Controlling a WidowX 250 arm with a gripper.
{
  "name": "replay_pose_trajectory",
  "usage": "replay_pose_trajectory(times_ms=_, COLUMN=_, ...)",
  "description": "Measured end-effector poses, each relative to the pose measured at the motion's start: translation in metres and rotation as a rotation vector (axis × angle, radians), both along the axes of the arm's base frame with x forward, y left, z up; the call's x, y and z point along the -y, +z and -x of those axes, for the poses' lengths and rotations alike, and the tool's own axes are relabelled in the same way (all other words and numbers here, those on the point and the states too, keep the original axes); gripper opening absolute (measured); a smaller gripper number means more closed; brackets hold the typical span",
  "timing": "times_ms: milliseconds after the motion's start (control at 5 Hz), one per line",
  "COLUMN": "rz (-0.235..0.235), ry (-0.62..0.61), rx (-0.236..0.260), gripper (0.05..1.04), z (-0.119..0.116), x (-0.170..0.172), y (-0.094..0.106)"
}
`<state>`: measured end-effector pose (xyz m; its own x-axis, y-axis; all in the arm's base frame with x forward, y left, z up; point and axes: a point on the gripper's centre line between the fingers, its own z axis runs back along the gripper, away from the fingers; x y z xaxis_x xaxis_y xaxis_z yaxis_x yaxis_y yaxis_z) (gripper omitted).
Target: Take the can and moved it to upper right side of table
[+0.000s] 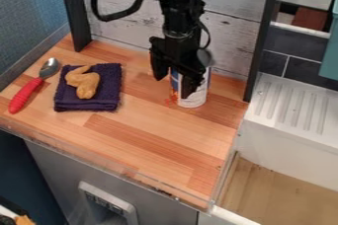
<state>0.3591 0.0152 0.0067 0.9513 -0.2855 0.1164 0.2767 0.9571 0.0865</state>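
Can point(194, 99), a white cylinder with blue on its label, stands upright on the wood-striped tabletop point(145, 137), its long axis vertical. The black two-finger gripper point(173, 87) hangs at the can, toward the camera and a little to the can's left in the view. Its fingers stand apart, with nothing seen clamped between them. One is just off the can's left edge, while the other crosses in front of the can's face and hides part of it; whether either touches it, I cannot tell.

The coming grasp turns on that offset: the can's middle lies to the view's right of the finger gap and seems slightly behind it. The gripper probably needs to shift that way before closing, or the nearer finger could push the can toward the whitewashed plank wall point(119, 9) behind it. The goal corner looks to be just right of the can, by the black upright post point(261, 36), so the carry should be short.

Well left of the can lie the folded dark purple cloth point(109, 98), bearing a yellow-brown toy drumstick point(86, 85), and the red-handled metal spoon point(25, 95).
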Motion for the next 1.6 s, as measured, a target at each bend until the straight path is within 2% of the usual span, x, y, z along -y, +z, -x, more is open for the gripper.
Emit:
replay_pose_trajectory(times_ms=400, rz=0.020, ry=0.008, rx=-0.003, gripper=1.001, z=0.005, x=0.001, y=0.002)
replay_pose_trajectory(times_ms=600, rz=0.031, ry=0.014, rx=-0.019, gripper=1.001, z=0.015, x=-0.005, y=0.002)
replay_pose_trajectory(times_ms=1000, rz=0.042, ry=0.002, rx=0.004, gripper=1.001, z=0.031, x=-0.009, y=0.022)
replay_pose_trajectory(times_ms=1400, rz=0.064, ry=0.004, rx=0.062, gripper=1.001, z=0.038, x=-0.011, y=0.047)
replay_pose_trajectory(times_ms=1600, rz=0.064, ry=0.006, rx=0.066, gripper=1.001, z=0.038, x=-0.011, y=0.048)
